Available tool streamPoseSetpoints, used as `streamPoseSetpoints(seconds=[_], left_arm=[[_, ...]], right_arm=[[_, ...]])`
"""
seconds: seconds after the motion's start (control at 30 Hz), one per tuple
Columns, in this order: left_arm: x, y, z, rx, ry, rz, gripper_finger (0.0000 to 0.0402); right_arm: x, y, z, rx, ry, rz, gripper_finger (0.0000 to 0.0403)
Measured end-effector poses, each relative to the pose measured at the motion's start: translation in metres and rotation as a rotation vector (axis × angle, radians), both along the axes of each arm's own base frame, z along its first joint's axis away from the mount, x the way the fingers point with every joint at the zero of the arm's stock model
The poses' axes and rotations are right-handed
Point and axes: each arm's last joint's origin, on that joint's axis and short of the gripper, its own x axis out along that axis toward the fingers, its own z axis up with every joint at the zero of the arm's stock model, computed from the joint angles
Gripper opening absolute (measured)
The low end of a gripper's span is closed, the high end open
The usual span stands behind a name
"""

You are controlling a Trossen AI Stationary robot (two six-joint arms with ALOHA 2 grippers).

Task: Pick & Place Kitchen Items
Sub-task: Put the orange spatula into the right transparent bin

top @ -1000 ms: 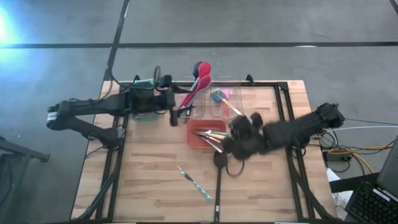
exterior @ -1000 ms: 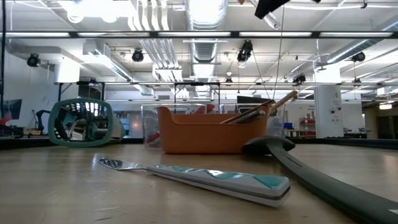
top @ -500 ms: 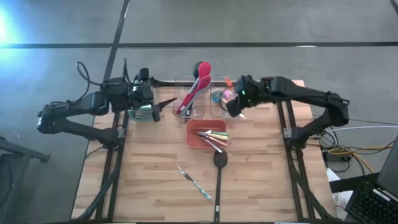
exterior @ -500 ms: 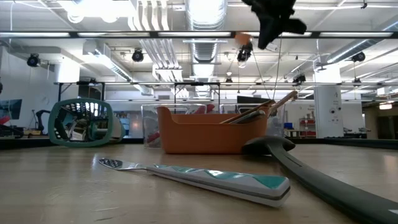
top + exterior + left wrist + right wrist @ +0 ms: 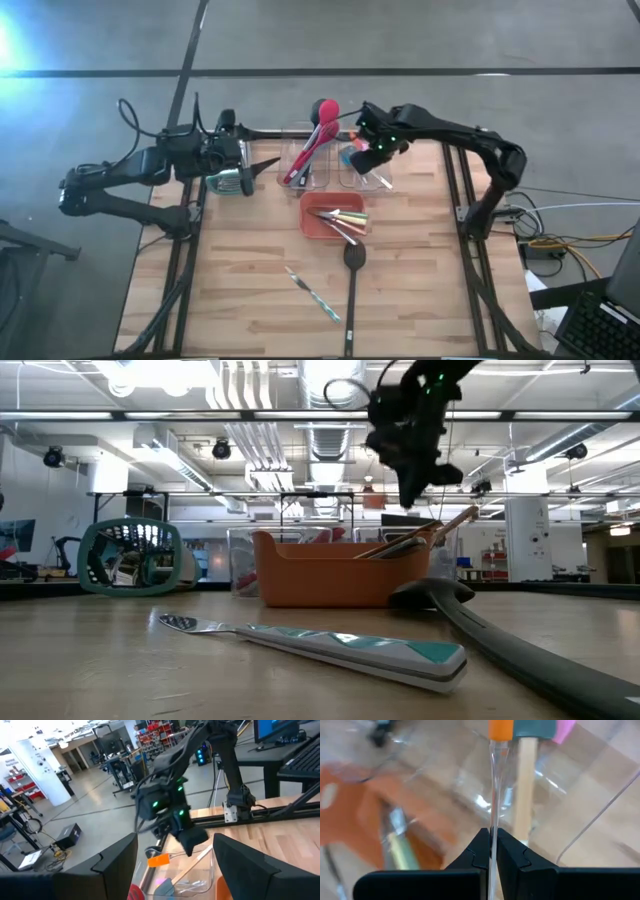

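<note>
Hovering my right claw (image 5: pixel 372 157) over the far clear tub (image 5: pixel 362 172), fingers clamped on a thin clear-handled orange-tipped tool (image 5: pixel 496 785), left claw (image 5: pixel 262 167) parked left, fingers apart.

Grey concrete floor (image 5: pixel 400 35) — ceiling ducts (image 5: pixel 330 430), strip lights overhead.

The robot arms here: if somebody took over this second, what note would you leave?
Right gripper: shut on a thin clear-handled tool with an orange tip, above the clear tubs at the table's far side.
Left gripper: open, empty, beside the metal box grater with teal trim.
Done: red spoons in a tub; several tools in the orange tray.
Left: black ladle and teal-patterned knife on the table.
</note>
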Motion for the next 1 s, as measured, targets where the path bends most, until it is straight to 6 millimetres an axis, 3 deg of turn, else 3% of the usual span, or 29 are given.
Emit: streamPoseSetpoints(seconds=[0.23, 0.67, 1.0], left_arm=[[-0.003, 0.000, -0.002, -0.025, 0.017, 0.001, 0.0265], [-0.007, -0.001, 0.000, -0.035, 0.003, 0.002, 0.0265], [-0.007, -0.001, 0.000, -0.037, 0.002, 0.002, 0.0264]], right_arm=[[0.006, -0.033, -0.031, 0.045, 0.072, -0.052, 0.0010], [0.029, -0.066, -0.078, 0.162, 0.124, -0.028, 0.0011], [0.030, -0.077, -0.087, 0.193, 0.147, -0.047, 0.0012]])
